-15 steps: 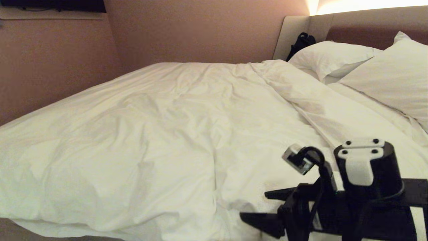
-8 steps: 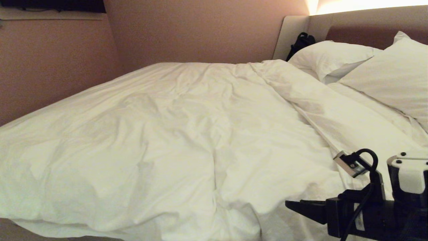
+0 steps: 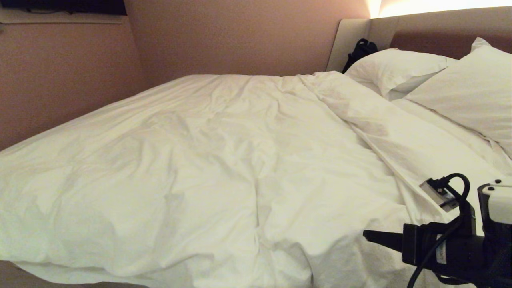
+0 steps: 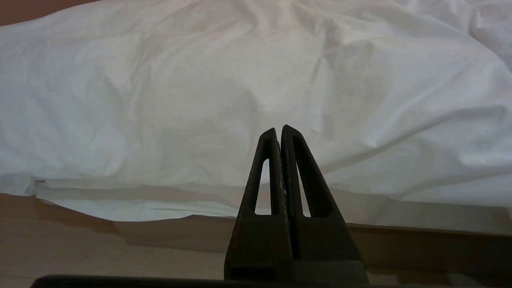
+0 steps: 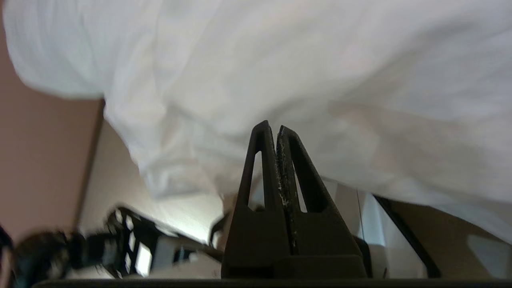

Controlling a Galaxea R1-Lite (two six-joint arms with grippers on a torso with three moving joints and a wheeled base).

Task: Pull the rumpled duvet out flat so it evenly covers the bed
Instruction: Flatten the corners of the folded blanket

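Right gripper point(image 3: 370, 235): fingers pressed together, empty, above the near edge of the bed point(image 3: 8, 276). Duvet point(image 3: 208, 168): white, puffy, creased, spread below two pillows point(image 3: 400, 68).

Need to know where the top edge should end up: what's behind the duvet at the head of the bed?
Two pillows against the headboard, a dark object beside them. The mattress under the duvet is hidden.

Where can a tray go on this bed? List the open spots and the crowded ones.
Open: the duvet's broad middle, between its wall-side edge and its near edge, though creased. Crowded: the headboard end, filled by two pillows, and the near right corner, where the shut right gripper is.
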